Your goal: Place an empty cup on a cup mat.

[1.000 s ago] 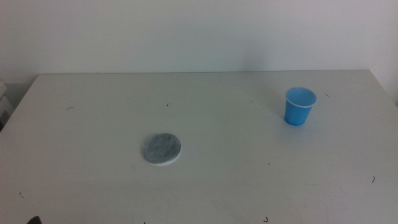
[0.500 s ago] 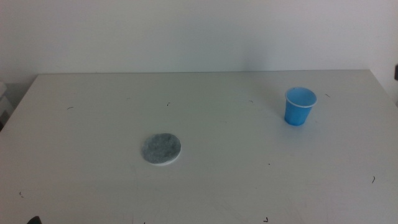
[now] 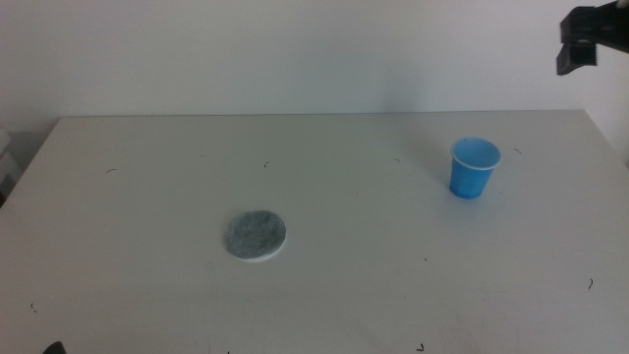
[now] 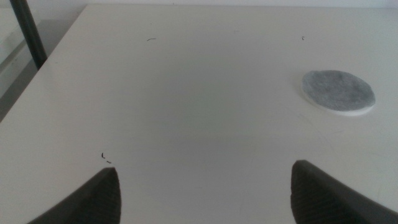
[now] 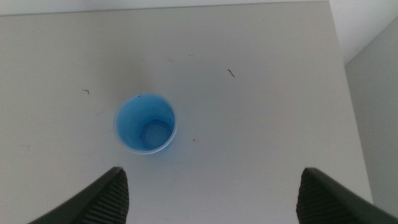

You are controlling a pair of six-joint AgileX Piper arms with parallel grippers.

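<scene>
The blue cup (image 3: 475, 168) stands upright and empty on the table's right side; it also shows from above in the right wrist view (image 5: 145, 123). The grey cup mat (image 3: 256, 235) lies flat left of centre, far from the cup, and shows in the left wrist view (image 4: 338, 92). My right gripper (image 5: 211, 193) is open, high above the table near the cup; part of that arm (image 3: 593, 39) shows at the top right of the middle view. My left gripper (image 4: 205, 193) is open and empty, low near the table's front left.
The white table (image 3: 354, 197) bears only small dark specks. Its right edge (image 5: 348, 106) runs well away from the cup. A dark post (image 4: 28, 34) stands beyond the table's left side.
The right arm has come into the middle view at the top right, moving in from the right edge. The cup and the mat have not moved.
</scene>
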